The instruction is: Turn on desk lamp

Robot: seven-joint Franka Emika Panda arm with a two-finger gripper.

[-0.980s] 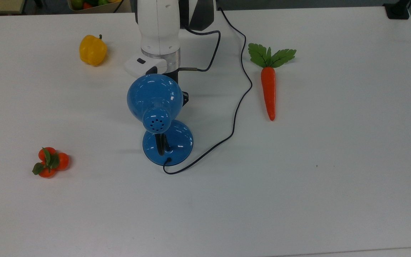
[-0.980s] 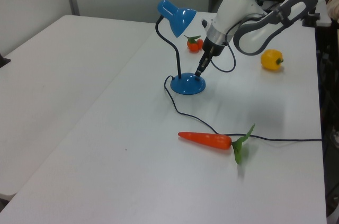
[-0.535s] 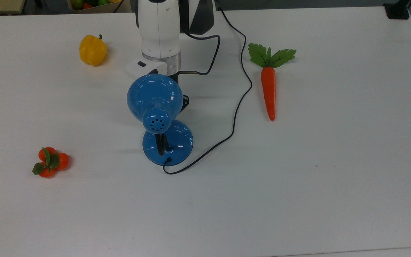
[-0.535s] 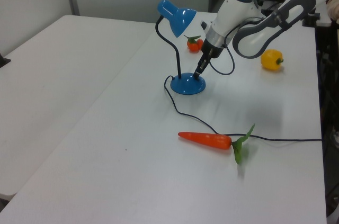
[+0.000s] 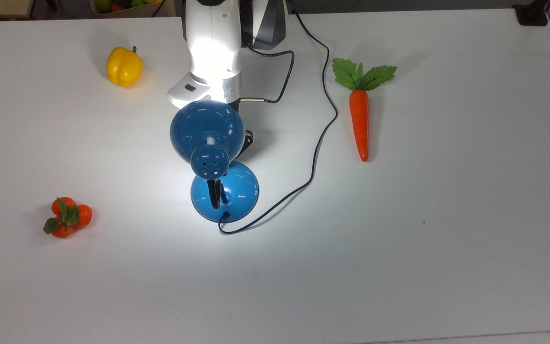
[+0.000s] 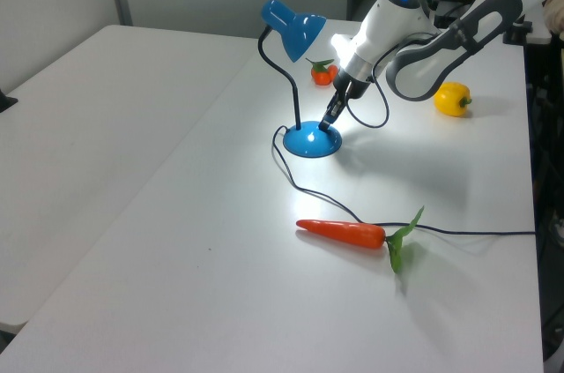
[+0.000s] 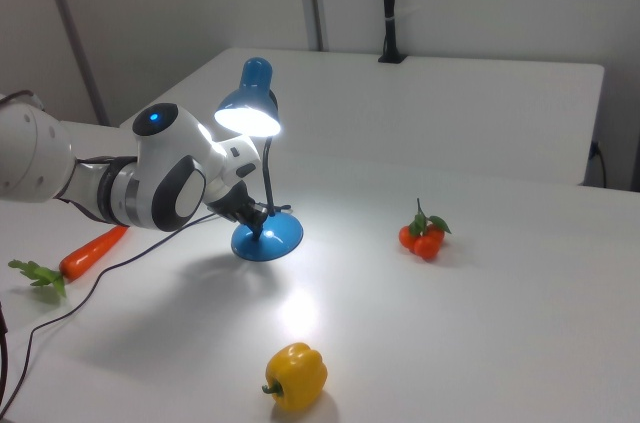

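Clearly, the lamp [image 6: 295,82] is lit: a bright patch is thrown on the table [image 5: 399,248] around the base [image 6: 311,140], near the table's middle. The gripper [image 6: 328,123] is pressed onto the base top, slanting down from the arm, at the left view's right of the neck. The next move is judged to be a lift straight off. The tip is pressed together; the switch is hidden under it.

My worktop [image 5: 399,267] is plain white; on it stand the desk lamp [image 5: 225,191] on its round blue base, cord [image 5: 320,138] trailing — a carrot [image 5: 360,122], a yellow pepper [image 5: 123,67] and a cluster of small tomatoes [image 5: 66,217], all well apart; a bright pool of light lies around the base.
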